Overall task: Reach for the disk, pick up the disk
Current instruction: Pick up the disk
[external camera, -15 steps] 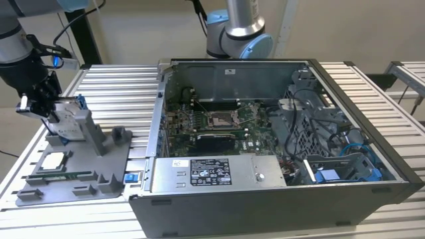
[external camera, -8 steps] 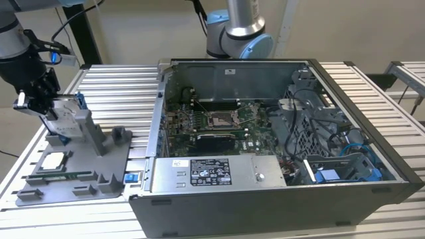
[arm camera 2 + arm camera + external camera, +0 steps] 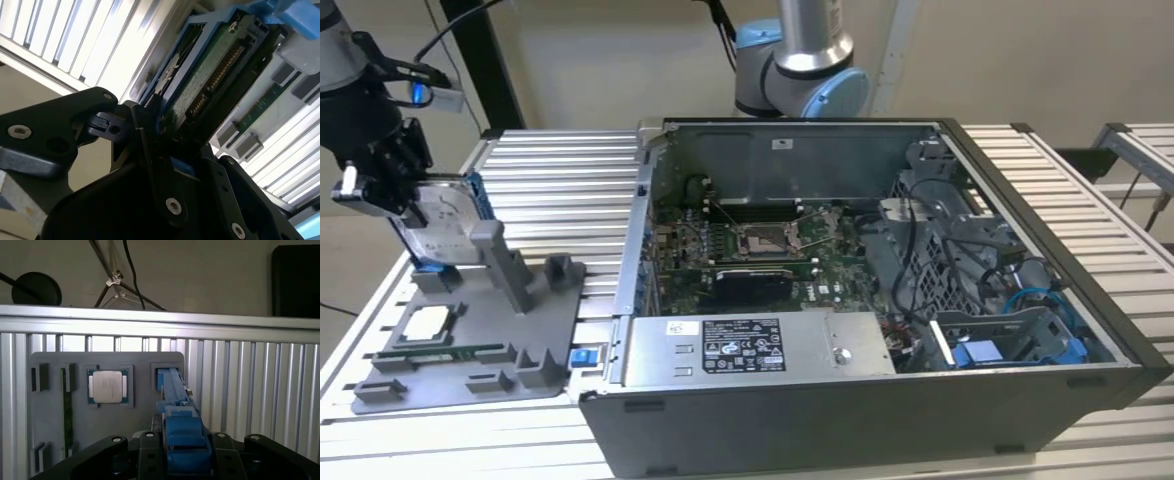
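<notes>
Jaws clamp the disk (image 3: 447,212); slatted aluminium table (image 3: 560,170), beige wall (image 3: 587,60).

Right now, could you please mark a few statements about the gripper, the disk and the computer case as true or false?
1. The gripper is shut on the disk. True.
2. The disk lies flat inside the case. False: it stands on edge at the grey fixture, outside the computer case, toward the exterior view's left.
3. A square silver chip sits in a recess of the grey fixture. True.
4. The computer case is closed up. False: its side is open and the motherboard shows.
</notes>
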{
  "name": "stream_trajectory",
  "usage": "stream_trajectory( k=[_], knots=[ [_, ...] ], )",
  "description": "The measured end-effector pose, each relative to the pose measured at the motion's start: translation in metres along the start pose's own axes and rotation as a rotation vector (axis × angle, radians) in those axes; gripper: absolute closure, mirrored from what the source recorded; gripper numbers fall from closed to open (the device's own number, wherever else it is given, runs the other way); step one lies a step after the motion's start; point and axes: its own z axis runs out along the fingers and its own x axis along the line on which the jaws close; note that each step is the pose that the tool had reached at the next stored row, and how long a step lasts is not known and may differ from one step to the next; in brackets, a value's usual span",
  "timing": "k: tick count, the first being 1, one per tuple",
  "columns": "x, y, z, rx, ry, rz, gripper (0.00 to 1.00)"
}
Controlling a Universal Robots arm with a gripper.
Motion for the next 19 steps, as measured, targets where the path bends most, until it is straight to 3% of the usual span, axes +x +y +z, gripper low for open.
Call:
stream_trajectory(
  k=[10, 19],
  knots=[
    [-0.0024, 0.0007, -0.0272, 0.0002, -0.0013, 0.0, 1.0],
    [-0.005, 0.0025, -0.0569, 0.0079, -0.0013, -0.001, 1.0]
  ],
)
